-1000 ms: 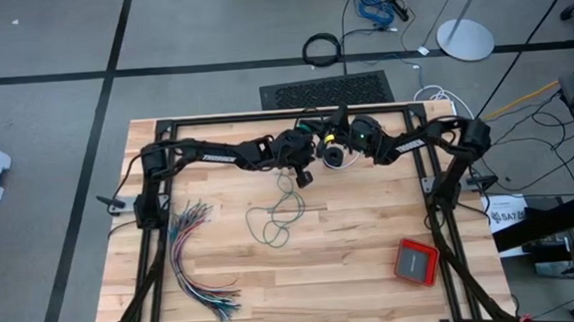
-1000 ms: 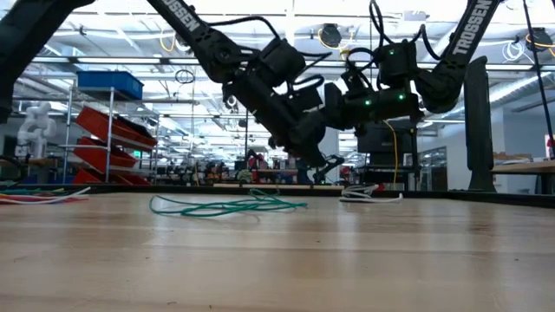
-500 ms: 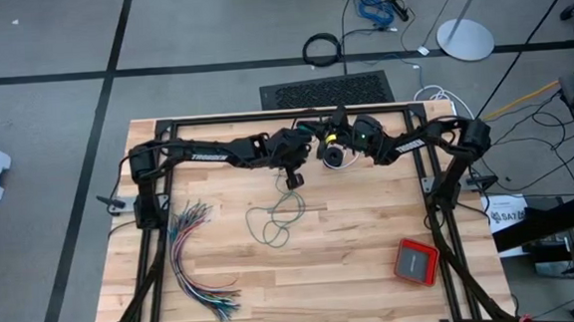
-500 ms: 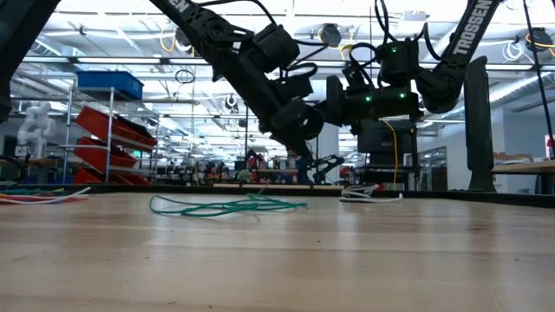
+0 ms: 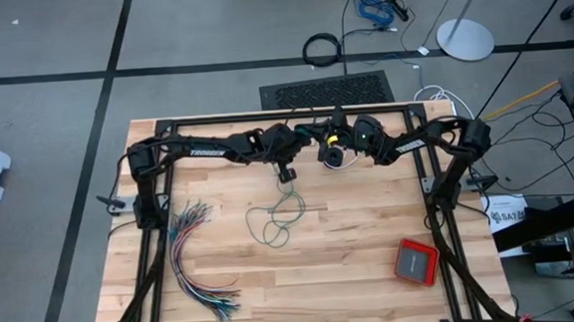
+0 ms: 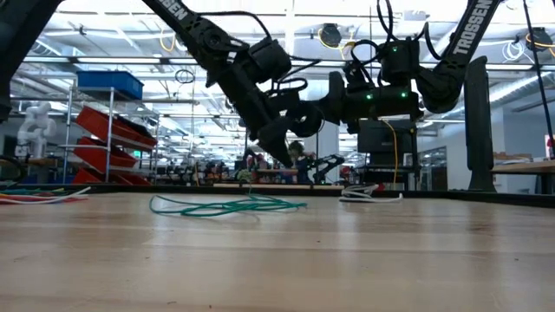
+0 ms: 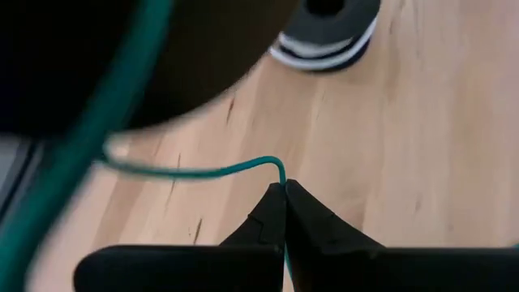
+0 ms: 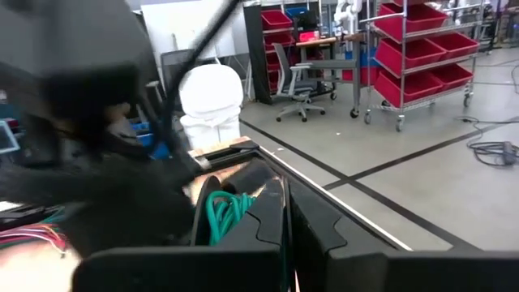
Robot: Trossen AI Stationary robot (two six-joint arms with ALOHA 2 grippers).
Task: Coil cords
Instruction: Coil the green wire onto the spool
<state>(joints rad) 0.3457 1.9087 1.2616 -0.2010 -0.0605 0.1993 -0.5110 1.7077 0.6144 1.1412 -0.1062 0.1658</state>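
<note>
While both arms meet over the worktop's [image 5: 371, 236] far edge, the teal-green cord [image 5: 271, 222] lies mostly loose.

Left gripper [image 5: 288, 175] is clenched on the cord partway along; its slack trails toward the near side. Right gripper [image 5: 324, 151], clamped on a black spool wound with green cord, sits just beside, so winding falls to these two.

Wood table [image 5: 373, 266]: teal cord [image 5: 273, 222], wire bundle [image 5: 195, 261], red box [image 5: 415, 262].

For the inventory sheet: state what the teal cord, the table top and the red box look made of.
Teal cord: thin, limp, smooth jacket, probably plastic-insulated wire; it lies in loose loops.
Table top: pale wooden planks with visible grain and seams, matte.
Red box: glossy red rim around a grey face; likely plastic, uncertain.
</note>
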